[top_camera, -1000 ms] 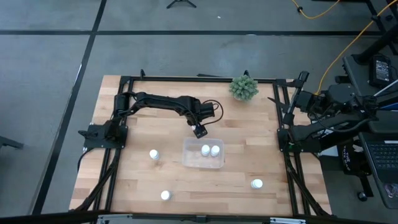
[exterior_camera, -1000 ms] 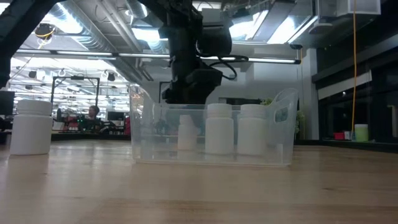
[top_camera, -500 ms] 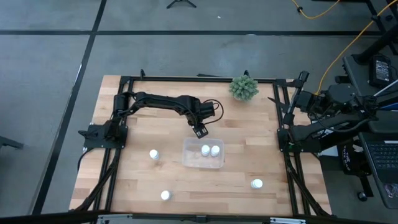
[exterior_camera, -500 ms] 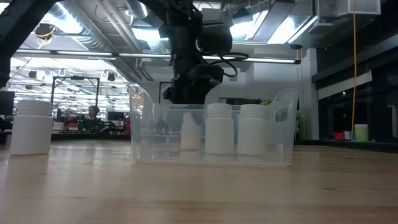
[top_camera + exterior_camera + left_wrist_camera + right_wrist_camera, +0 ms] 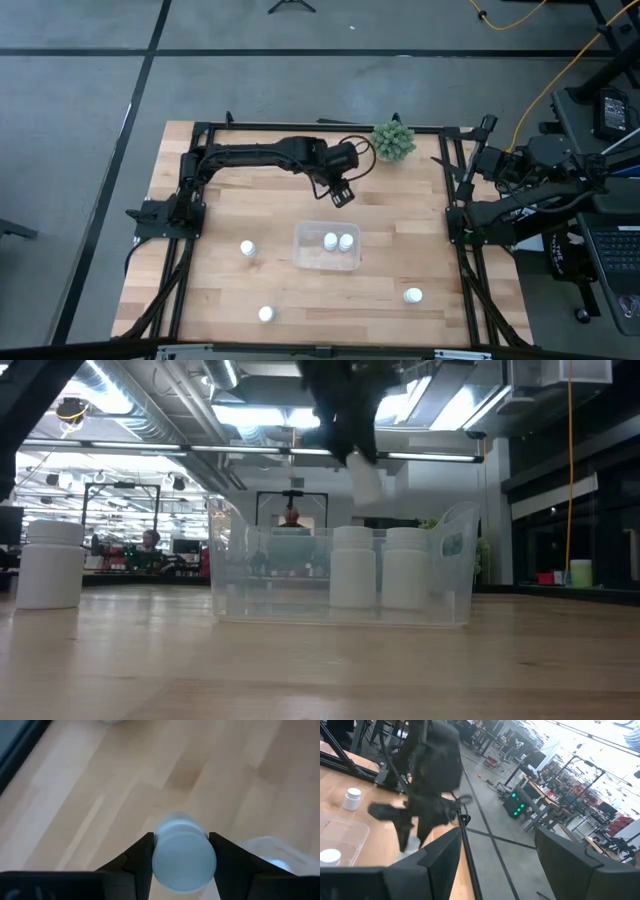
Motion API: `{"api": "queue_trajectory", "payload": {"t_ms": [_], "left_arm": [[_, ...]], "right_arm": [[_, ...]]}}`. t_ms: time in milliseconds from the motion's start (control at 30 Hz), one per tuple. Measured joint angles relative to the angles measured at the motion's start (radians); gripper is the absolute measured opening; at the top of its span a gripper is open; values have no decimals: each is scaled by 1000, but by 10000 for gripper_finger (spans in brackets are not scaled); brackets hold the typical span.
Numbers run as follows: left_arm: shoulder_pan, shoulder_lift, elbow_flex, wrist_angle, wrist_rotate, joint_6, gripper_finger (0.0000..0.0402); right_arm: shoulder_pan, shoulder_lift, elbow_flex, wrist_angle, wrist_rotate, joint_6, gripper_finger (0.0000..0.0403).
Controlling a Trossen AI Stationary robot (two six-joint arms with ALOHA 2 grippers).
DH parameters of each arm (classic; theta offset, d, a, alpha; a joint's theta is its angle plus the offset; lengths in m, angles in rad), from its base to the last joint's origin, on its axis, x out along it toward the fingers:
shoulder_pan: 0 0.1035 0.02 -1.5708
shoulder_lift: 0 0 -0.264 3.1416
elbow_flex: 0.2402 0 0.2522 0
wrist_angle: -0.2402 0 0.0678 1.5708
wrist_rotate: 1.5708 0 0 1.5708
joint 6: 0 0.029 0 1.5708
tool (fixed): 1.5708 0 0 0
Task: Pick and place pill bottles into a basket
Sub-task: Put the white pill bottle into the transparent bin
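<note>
Two bottles (image 5: 247, 248) (image 5: 265, 314) were left standing on the surface (image 5: 230, 290) toward its left edge. A bottle (image 5: 184, 855) was clamped in the left pincer (image 5: 343, 194), raised behind the basket (image 5: 304, 256), where two bottles (image 5: 338, 241) stood. Another bottle (image 5: 413, 295) stood near the right front corner. The right pincer (image 5: 495, 865) was parked open at the right edge.

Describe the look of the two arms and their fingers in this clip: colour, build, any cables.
Both arms are black and jointed. The left arm is slim, made of tubular links, with a thin black cable looping near its wrist. The left gripper has two flat, dark, wedge-shaped fingers. The right arm looks bulkier, with boxy joint housings. The right gripper shows broad, matte black fingers. Small white marks are visible on the left gripper.
</note>
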Motion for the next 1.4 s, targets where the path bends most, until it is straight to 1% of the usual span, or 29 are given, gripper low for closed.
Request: {"api": "queue_trajectory", "payload": {"t_ms": [67, 133, 233, 333, 467, 567, 667, 800, 967, 1100, 1233, 1400], "left_arm": [[-29, 0, 44, -29, -14, -5, 154], [-62, 0, 88, -80, -54, -34, 154], [-117, 0, 130, -165, -104, -104, 154], [-171, 0, 146, -255, -122, -189, 154], [-243, 2, 140, -328, -148, -285, 154], [-286, 2, 112, -332, -177, -347, 154], [-317, 2, 88, -353, -176, -396, 154], [-349, 2, 20, -353, -169, -425, 154], [-379, 2, -105, -299, -132, -439, 154], [-386, 2, -189, -197, -124, -440, 154], [-384, 2, -260, -74, -113, -430, 154], [-376, 2, -340, 20, -109, -414, 154]], "right_arm": [[0, -7, 0, -7, 0, -3, 254], [0, -19, 0, -7, 0, -9, 254], [0, -37, 0, -7, 0, -25, 254], [0, -52, 0, -7, 0, -53, 254], [0, -64, 0, -4, 0, -83, 254], [0, -62, 0, 11, 0, -105, 254], [0, -57, 0, 44, 0, -105, 254], [0, -55, 0, 79, -1, -102, 254], [0, -55, 0, 94, -1, -95, 254], [0, -55, 0, 98, 0, -46, 254], [0, -55, 0, 98, 0, -41, 254], [0, -55, 0, 98, -1, -15, 254]]}}
